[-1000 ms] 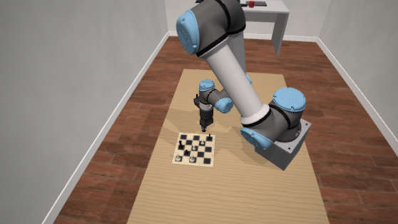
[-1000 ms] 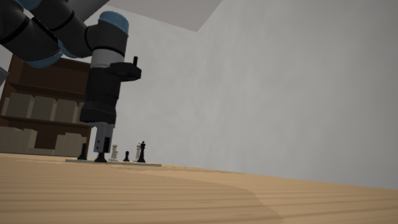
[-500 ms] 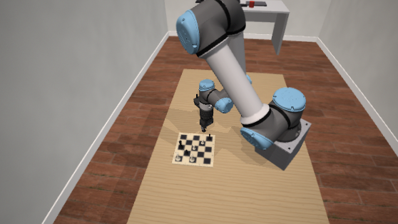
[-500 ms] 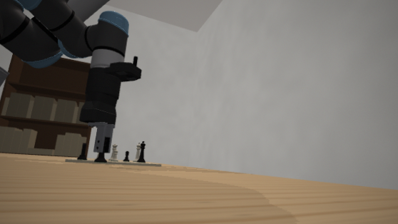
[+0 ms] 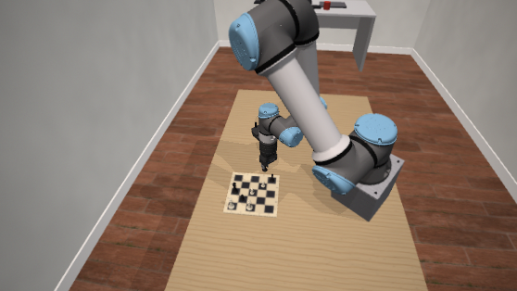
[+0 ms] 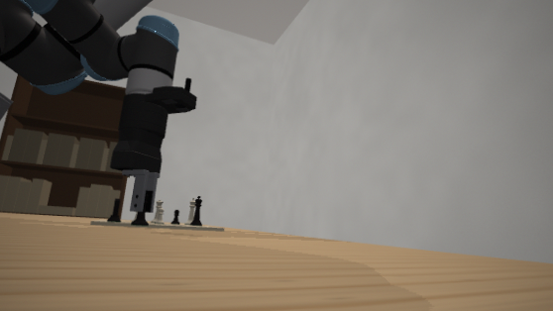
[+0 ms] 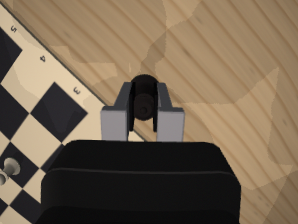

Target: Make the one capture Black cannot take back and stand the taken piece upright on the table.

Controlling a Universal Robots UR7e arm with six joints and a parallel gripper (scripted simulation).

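Counter [image 5: 324, 259]: bare wood lies on the far side of the end effector. Chessboard [image 5: 230, 209] edge just beside it, other pieces standing there. End effector [image 6: 143, 200] points straight down, pinching a black piece [image 7: 144, 99], base at or near the counter, off the chessboard.
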